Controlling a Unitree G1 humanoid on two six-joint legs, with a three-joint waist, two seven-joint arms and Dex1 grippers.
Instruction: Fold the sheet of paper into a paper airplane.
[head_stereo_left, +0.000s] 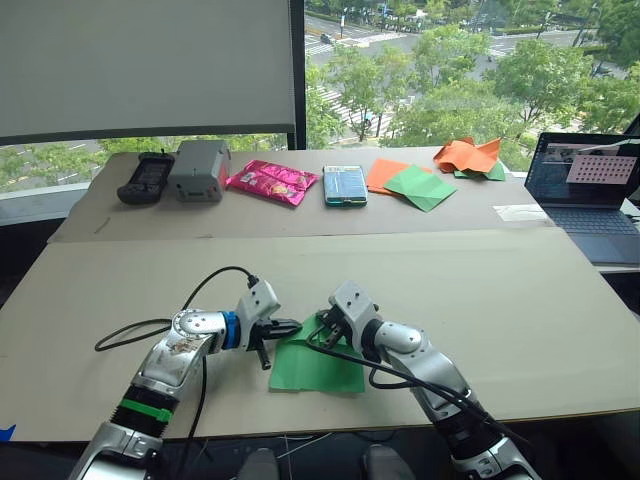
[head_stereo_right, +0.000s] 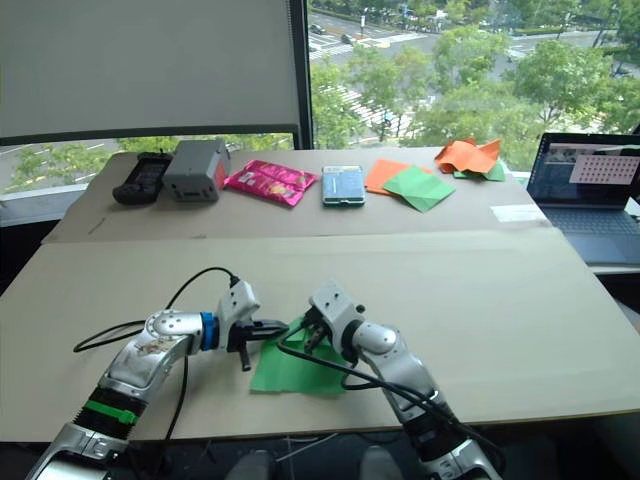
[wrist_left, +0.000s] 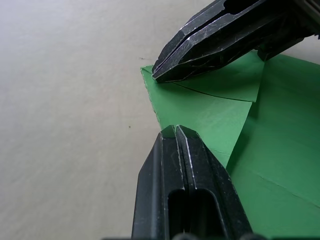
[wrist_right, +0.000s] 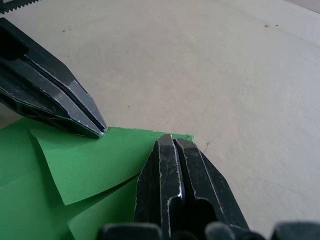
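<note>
1. Far left on the back counter (head_stereo_left: 150, 220) you have a black handheld controller (head_stereo_left: 146, 178) and, just beside it, a grey box (head_stereo_left: 198, 170). Both are well apart from your work.
2. Your left hand (head_stereo_left: 283, 327) is clenched, its two fingers pressed together with nothing between them. Its tip rests on the left part of the sheet of paper (head_stereo_left: 320, 365), pinning it down rather than gripping it.
3. The sheet of paper lies flat on the near counter, close to its front edge, between your two arms. The wrist views show corner flaps already turned over onto the top, so I judge the fold to be at an early stage.
4. Your right hand (head_stereo_left: 322, 330) is clenched too, holding nothing, with its tip down on the far edge of the sheet, near the left tip.
5. Expect the paper to be very light and thin. It will slide on the smooth counter and buckle if you push it sideways. Keep one tip pressing straight down, and take hold at a loose flap edge or corner, not the flat middle.
6. Further right at the back lie a pink packet (head_stereo_left: 272, 181), a small flat blue-green box, orange and green sheets (head_stereo_left: 412, 183), a crumpled orange shape (head_stereo_left: 468, 155) and a laptop (head_stereo_left: 588, 190).
</note>
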